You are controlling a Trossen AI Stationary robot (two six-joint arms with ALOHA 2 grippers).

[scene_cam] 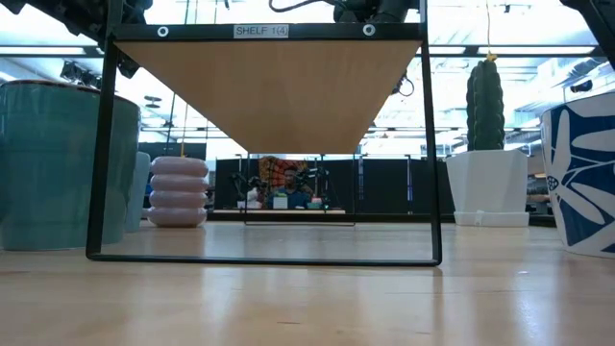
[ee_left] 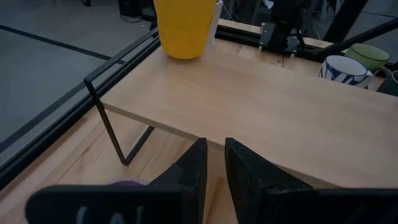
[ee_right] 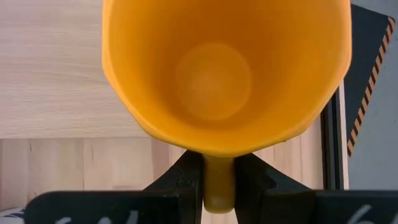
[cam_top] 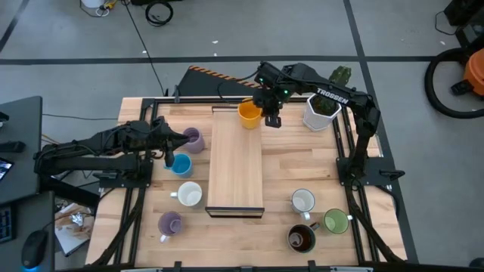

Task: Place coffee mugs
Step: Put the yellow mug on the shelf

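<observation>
I saw my right gripper [cam_top: 266,113] pinching the orange mug [cam_top: 249,113] by its handle — top middle of the frame, on the shelf's [cam_top: 236,170] far end — while my left gripper [cam_top: 168,150] waited nearly closed, empty.

4 cameras cover the bench. 1 hangs overhead and looks straight down on the whole table [cam_top: 302,162] and both arms. 1 sits at tabletop level, sighting under the shelf [scene_cam: 264,86] toward the room behind. The left wrist camera looks across the shelf top at the orange mug [ee_left: 183,28]; the right wrist camera peers very close into that same mug.
</observation>
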